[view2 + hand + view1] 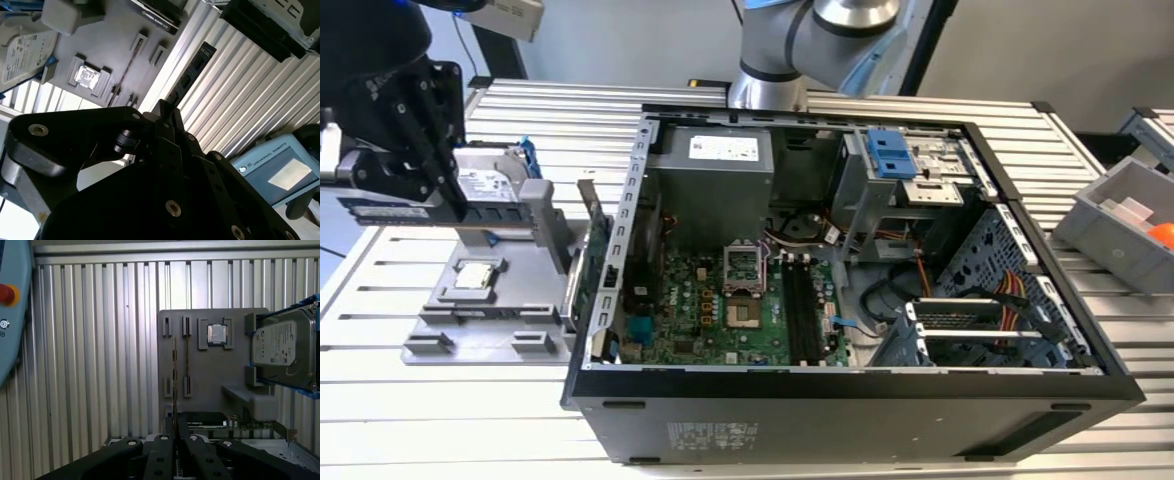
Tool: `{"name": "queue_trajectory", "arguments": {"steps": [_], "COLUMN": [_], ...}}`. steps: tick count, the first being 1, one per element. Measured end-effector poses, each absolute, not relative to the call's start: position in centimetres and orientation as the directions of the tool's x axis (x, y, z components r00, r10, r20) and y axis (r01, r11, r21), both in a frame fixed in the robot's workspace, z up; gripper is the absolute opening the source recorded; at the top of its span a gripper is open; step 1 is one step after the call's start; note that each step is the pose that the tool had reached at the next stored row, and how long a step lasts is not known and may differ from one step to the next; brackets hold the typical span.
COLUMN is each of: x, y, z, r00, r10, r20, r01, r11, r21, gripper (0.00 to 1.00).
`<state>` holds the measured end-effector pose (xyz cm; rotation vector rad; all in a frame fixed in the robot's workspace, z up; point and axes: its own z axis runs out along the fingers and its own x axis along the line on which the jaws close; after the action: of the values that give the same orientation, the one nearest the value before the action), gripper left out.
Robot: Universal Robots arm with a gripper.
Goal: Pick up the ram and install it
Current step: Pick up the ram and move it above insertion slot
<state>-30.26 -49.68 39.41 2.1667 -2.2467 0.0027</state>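
Pincer (pixel 175 436) is pressed together on the ram (pixel 192 72), pinching its flat faces between the pads. A long part of the stick juts out ahead of the tips, seen edge-on in the first wrist view. The ram hangs in the air, apart from the grey holder (pixel 494 320) that lies under & just beyond the pincer, so pickup looks done. A square chip (pixel 216 333) & a hard drive (pixel 285 347) sit on that holder, off to one side of the tips.

Step in hand, as I judge it: carrying the stick to the open computer case (pixel 854 385), which stands well apart from the pincer across the ribbed surface (pixel 427 420). The long black slots (pixel 798 310) lie deep inside, on the board.

To do it well:
- Long overhang, so the free end can sway: go slow, no jerks.
- Clear the case wall w/ margin, approx. straight down from above.
- Hold the stick parallel to the slot & upright on its edge.
- Press evenly, b/c a tilted stick may jam or slip in the pads.
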Motion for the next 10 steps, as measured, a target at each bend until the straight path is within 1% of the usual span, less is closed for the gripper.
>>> {"name": "queue_trajectory", "arguments": {"steps": [10], "x": [-28.8], "y": [-49.7], "z": [39.4], "r00": [-0.036], "r10": [-0.999], "r20": [0.016], "r01": [-0.999], "r11": [0.036], "r21": [0.013], "gripper": [0.0]}}
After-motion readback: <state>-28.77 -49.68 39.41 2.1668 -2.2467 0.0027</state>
